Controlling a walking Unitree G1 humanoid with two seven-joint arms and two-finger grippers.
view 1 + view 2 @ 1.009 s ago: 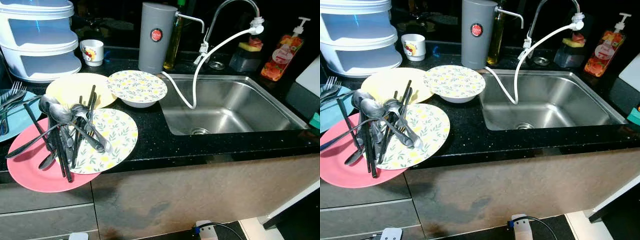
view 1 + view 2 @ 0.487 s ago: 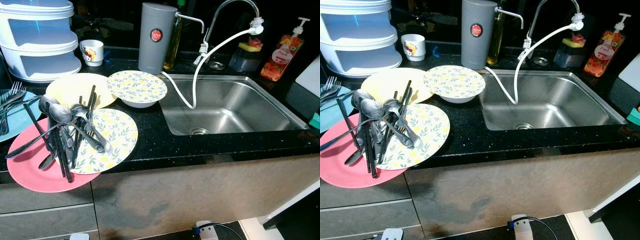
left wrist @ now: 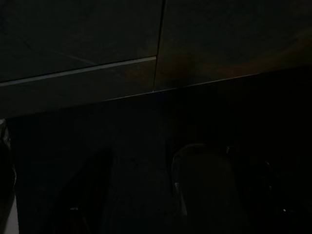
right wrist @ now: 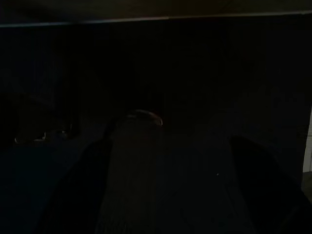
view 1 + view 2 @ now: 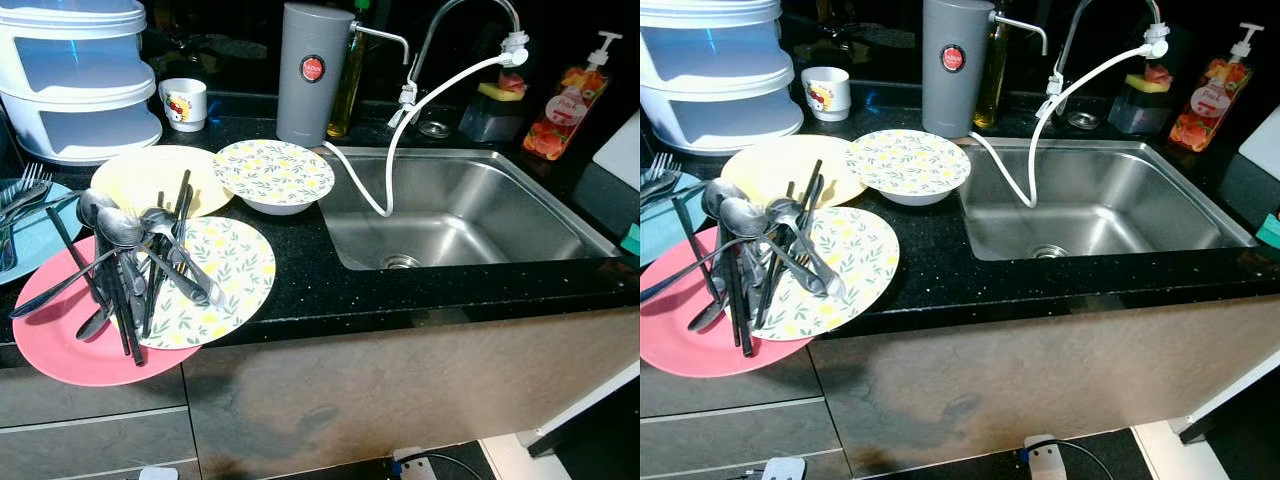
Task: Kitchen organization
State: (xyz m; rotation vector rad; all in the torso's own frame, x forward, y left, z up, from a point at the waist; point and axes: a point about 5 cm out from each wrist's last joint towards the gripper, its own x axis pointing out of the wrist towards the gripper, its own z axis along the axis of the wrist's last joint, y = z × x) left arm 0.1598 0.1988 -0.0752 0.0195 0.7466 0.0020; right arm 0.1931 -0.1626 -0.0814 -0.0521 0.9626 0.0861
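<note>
The counter (image 5: 300, 290) is glossy black stone flecked with pale specks, and set into it the sink (image 5: 470, 215) is brushed stainless steel with a soft sheen. Left of the sink, the pink plate (image 5: 50, 345) and the leaf-patterned plate (image 5: 235, 265) look smooth and glazed (probably ceramic or melamine), and the cutlery (image 5: 130, 265) heaped on them mixes shiny metal spoons with matt black handles. Behind the sink stands a matt grey canister (image 5: 308, 75), a translucent plastic soap bottle (image 5: 565, 105) and a white rubbery hose (image 5: 400, 130).

Pink plate (image 5: 60, 345) at the counter's front left corner; floral plate (image 5: 215, 275) overlaps it; tangled dark cutlery (image 5: 130, 255) lies across both; floral bowl (image 5: 275, 175) behind.
</note>
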